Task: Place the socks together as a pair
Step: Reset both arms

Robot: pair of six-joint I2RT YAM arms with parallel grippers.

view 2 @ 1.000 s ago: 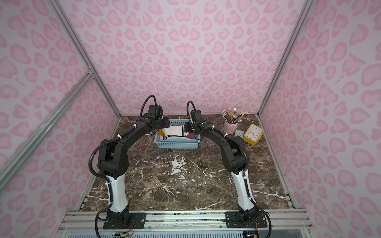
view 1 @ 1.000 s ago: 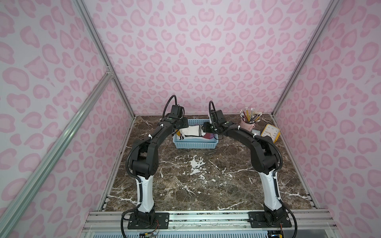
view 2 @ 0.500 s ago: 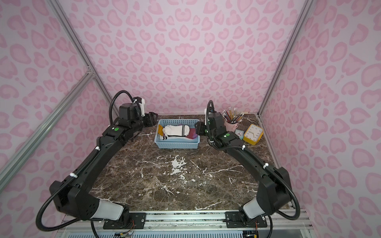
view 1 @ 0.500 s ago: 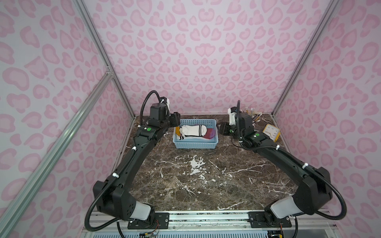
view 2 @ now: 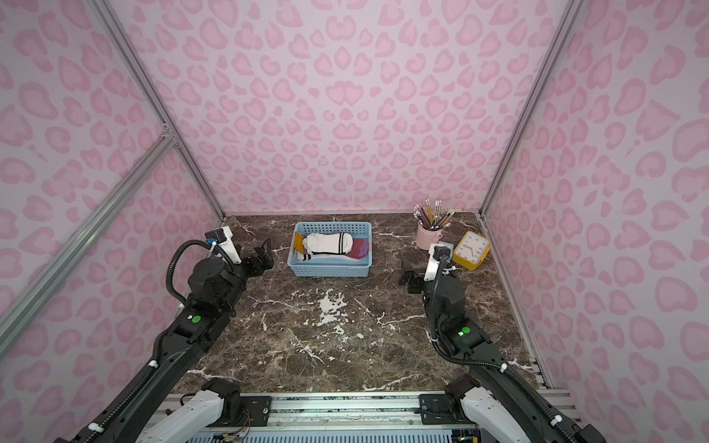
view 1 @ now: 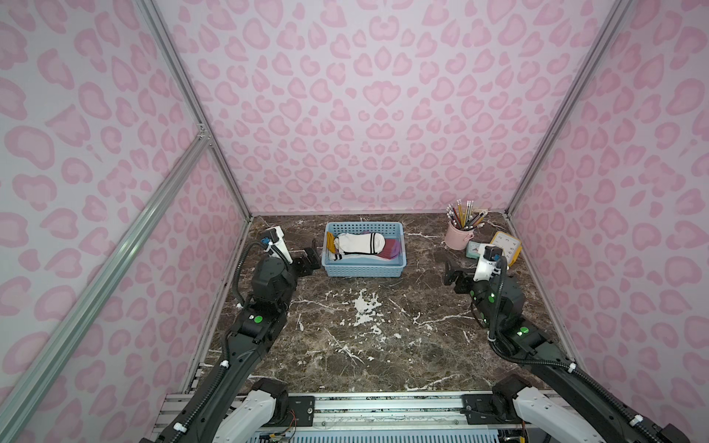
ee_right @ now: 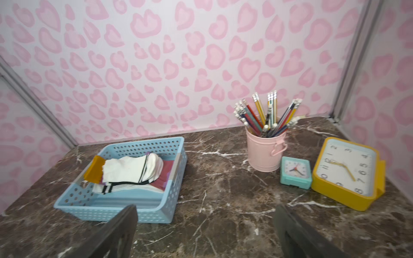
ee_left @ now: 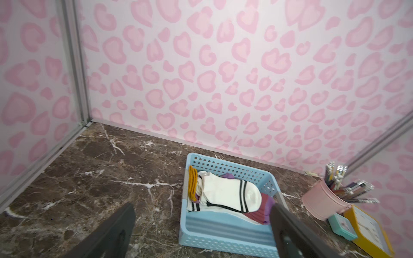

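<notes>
Left claw (view 1: 310, 256) and right claw (view 1: 454, 274) now pulled back from basket (view 1: 364, 270), still moving, either side of it; both seen spread, nothing pinched. Socks (view 1: 358, 242) left stacked in basket, upper centre of frame, white on top of maroon. Pairing judged finished; retreat to rest expected.

**Q:** What fills the light-blue perforated plastic basket (view 1: 364, 270) at the rear of the brown marble tabletop (view 1: 364, 345)?

**A:** A white fabric sock with two black bands (view 1: 358, 242) lies over a maroon sock with a purple toe (view 1: 390, 248). A mustard cuff (view 1: 330, 242) shows at the left end.

**Q:** And the arms?

**A:** The left gripper (view 1: 312, 255) is high above the table, back to the left of the basket (not touching). The right gripper (view 1: 452, 271) is well apart, near the pink metal cup of pencils (view 1: 455, 238).
</notes>
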